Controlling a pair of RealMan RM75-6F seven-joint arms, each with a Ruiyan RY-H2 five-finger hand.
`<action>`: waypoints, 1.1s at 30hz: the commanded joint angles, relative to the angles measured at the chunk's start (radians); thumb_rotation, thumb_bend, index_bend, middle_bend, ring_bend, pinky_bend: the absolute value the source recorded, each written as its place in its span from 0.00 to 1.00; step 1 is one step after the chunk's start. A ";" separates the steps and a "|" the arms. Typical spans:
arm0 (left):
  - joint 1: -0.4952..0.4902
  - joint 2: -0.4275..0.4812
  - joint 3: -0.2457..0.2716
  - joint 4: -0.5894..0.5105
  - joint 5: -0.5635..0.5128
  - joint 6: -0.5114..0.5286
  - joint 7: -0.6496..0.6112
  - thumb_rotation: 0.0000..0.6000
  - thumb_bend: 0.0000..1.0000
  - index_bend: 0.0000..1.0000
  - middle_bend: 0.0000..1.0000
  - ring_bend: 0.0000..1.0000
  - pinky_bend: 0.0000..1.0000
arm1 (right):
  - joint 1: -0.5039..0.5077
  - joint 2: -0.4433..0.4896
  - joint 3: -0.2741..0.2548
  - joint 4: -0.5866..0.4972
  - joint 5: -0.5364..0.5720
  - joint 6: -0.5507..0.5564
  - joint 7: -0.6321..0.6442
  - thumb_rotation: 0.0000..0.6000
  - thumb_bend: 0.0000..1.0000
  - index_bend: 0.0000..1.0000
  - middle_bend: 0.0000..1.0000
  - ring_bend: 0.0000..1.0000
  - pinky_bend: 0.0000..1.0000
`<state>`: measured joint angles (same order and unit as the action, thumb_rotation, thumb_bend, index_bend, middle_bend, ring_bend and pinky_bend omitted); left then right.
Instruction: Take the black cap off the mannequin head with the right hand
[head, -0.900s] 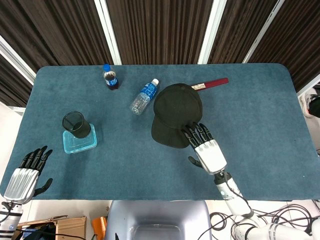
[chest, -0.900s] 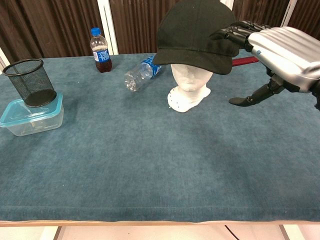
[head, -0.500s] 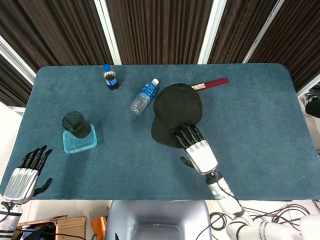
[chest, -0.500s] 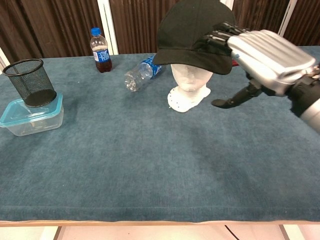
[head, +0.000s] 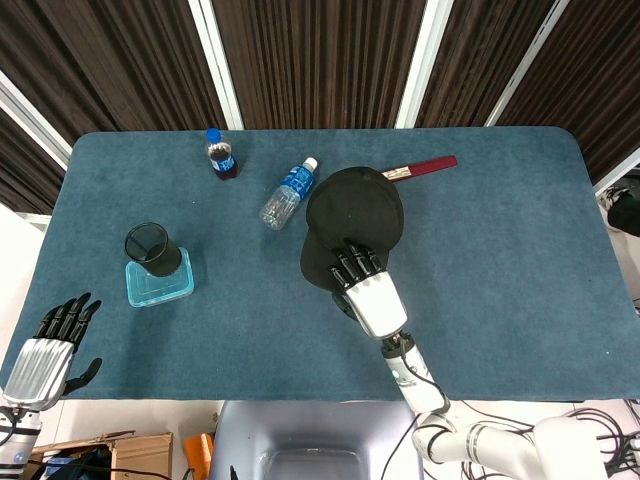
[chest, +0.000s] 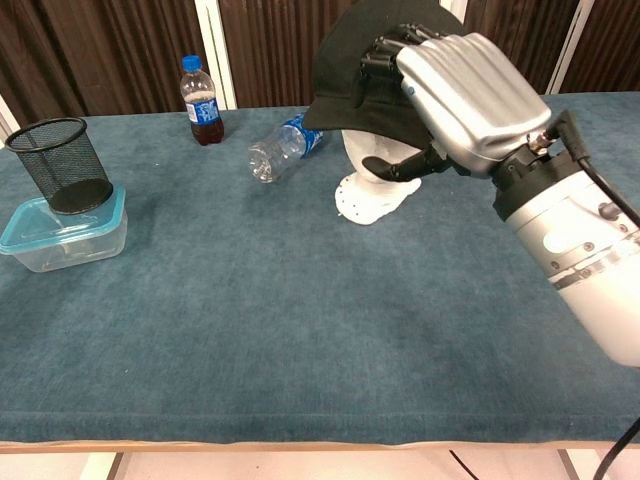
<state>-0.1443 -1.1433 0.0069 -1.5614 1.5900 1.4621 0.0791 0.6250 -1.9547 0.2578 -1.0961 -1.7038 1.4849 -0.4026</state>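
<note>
Swinging leftward, my right hand (chest: 455, 85) now rests its fingers on the cap's (head: 352, 218) brim, thumb beneath; cap still on mannequin head (chest: 378, 190).

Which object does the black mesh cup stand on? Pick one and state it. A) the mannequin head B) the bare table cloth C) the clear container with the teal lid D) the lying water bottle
C: the black mesh cup stands on the teal lid of the clear container at the table's left side, well apart from the lying water bottle and the mannequin head.
</note>
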 joint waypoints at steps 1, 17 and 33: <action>-0.001 0.001 0.000 0.000 0.002 -0.001 -0.002 1.00 0.32 0.00 0.00 0.06 0.13 | 0.014 -0.026 0.008 0.049 -0.003 0.031 0.025 1.00 0.17 0.47 0.29 0.15 0.31; -0.002 0.000 -0.001 0.002 0.005 -0.001 -0.004 1.00 0.32 0.00 0.00 0.06 0.13 | 0.057 -0.053 0.025 0.160 0.016 0.082 0.044 1.00 0.33 0.76 0.51 0.41 0.65; -0.003 -0.002 0.000 0.008 0.012 0.003 -0.012 1.00 0.32 0.00 0.00 0.06 0.13 | 0.105 -0.063 0.007 0.308 -0.051 0.231 0.062 1.00 0.38 1.00 0.69 0.61 0.90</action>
<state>-0.1474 -1.1457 0.0069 -1.5530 1.6025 1.4651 0.0670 0.7222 -2.0160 0.2659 -0.7992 -1.7479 1.7055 -0.3351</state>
